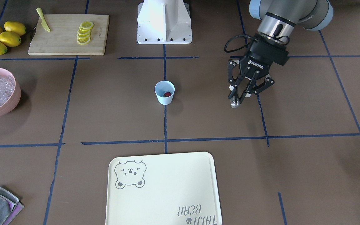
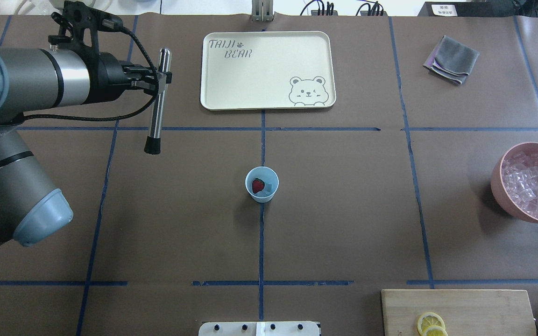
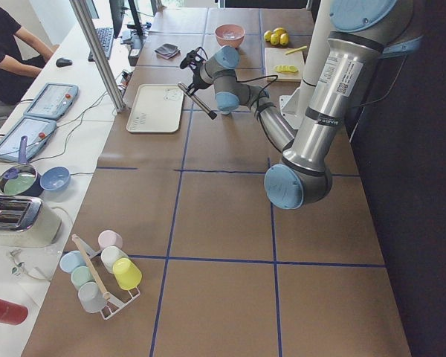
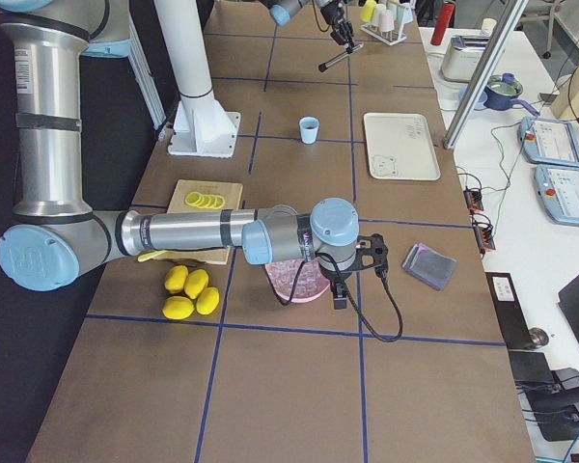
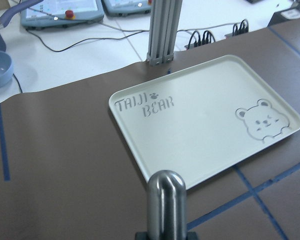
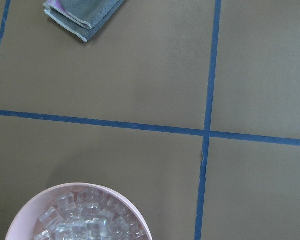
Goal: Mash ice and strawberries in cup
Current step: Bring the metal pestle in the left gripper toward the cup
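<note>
The tray (image 2: 269,74) reads "TAIJI BEAR"; the left gripper (image 1: 238,95) reads "ROBOTIQ".

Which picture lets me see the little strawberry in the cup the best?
The overhead exterior view: it looks down into the cup, showing the whole red strawberry. The front-facing view shows only a red bit inside. The exterior right view shows just the tiny cup. The others show neither.

One camera looks down over the robot's shoulders, another faces it across the table (image 1: 105,118), sharing the cup (image 1: 164,99) and tray (image 2: 259,79). Two look along the table from either end. Close wrist cameras: left above the tray, right above the pink bowl (image 6: 82,186).
</note>
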`<state>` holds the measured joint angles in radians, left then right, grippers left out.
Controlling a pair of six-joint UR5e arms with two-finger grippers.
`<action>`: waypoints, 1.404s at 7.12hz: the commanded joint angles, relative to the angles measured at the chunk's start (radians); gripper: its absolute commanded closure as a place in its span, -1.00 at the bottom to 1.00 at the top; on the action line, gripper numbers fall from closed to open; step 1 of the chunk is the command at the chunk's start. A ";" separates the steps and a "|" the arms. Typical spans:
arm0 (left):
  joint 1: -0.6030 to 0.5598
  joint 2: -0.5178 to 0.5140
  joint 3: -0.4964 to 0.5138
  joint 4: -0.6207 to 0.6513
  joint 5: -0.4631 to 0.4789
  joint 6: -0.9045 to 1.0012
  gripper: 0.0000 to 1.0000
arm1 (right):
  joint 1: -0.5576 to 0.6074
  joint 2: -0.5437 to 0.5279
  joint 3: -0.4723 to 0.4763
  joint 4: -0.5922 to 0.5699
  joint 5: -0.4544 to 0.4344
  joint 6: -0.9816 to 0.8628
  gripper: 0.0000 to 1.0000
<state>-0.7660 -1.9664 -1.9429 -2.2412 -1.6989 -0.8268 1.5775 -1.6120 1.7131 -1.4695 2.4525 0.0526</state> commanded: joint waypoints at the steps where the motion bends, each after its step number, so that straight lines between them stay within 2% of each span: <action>1: 0.008 -0.006 0.007 -0.214 0.033 -0.084 1.00 | -0.001 0.001 0.000 0.002 0.003 0.003 -0.99; 3: 0.121 -0.005 0.039 -0.406 0.216 -0.126 1.00 | -0.010 0.003 0.005 0.002 0.002 0.019 -0.99; 4: 0.143 0.000 0.042 -0.475 0.276 -0.129 1.00 | -0.013 0.009 0.002 0.002 -0.004 0.020 -0.99; 5: 0.154 0.006 0.089 -0.576 0.324 -0.126 1.00 | -0.013 0.014 0.002 0.002 -0.004 0.020 -0.99; 6: 0.203 0.001 0.182 -0.727 0.414 -0.124 1.00 | -0.013 0.014 0.002 0.002 -0.003 0.020 -0.99; 7: 0.282 -0.017 0.259 -0.815 0.546 -0.118 1.00 | -0.014 0.015 -0.004 0.002 -0.006 0.018 -0.99; 9: 0.304 -0.034 0.250 -0.815 0.564 -0.021 1.00 | -0.014 0.017 0.002 0.003 -0.012 0.018 -0.99; 10: 0.306 -0.058 0.237 -0.808 0.590 0.117 1.00 | -0.014 0.015 0.005 0.003 -0.010 0.018 -0.99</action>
<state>-0.4669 -2.0011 -1.6966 -3.0500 -1.1361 -0.8379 1.5632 -1.5960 1.7143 -1.4666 2.4426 0.0706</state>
